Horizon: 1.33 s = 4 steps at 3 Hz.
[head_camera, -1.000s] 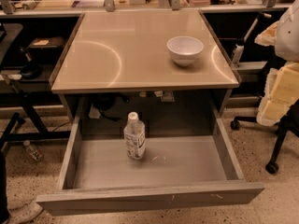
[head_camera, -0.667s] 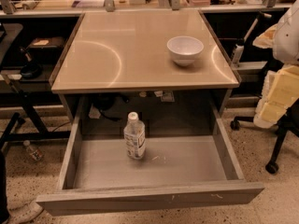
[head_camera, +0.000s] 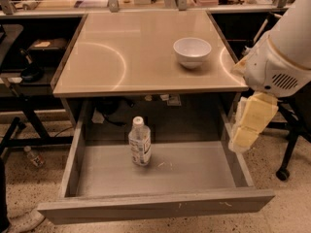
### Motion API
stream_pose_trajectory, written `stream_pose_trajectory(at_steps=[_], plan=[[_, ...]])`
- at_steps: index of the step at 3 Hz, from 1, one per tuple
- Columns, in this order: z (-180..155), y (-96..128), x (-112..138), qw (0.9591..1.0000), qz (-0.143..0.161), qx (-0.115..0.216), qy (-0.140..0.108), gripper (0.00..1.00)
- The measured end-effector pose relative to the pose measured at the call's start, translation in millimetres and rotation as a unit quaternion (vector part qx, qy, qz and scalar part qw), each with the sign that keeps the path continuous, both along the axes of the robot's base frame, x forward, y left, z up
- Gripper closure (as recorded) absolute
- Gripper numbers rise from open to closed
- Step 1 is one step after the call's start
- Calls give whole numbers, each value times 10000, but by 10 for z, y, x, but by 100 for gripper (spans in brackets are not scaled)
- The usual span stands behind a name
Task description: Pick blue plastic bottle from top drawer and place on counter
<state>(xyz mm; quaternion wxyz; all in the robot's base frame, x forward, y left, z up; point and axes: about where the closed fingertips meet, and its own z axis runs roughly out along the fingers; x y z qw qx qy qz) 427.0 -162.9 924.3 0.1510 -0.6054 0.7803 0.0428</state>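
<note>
Bottle in the open drawer — tool (head_camera: 244, 139) off to the right

I saw the blue plastic bottle (head_camera: 140, 142) standing upright on the floor of the pulled-out top drawer (head_camera: 155, 206), left of centre. The tool hung by the drawer's right wall, well apart from the bottle — it was set fully open. A white bowl (head_camera: 192, 51) sat on the beige surface (head_camera: 121, 57) above.

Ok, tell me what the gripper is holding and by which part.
Nothing. The gripper hangs at the right wall of the top drawer, apart from the blue plastic bottle standing upright inside it.
</note>
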Motion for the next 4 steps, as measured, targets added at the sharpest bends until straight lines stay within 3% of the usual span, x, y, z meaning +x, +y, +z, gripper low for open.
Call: stream_pose_trajectory(at_steps=[2, 4], plan=[[-35, 8, -29, 10000, 29, 87, 25, 0], [-736, 473, 97, 9971, -103, 635, 406, 0]])
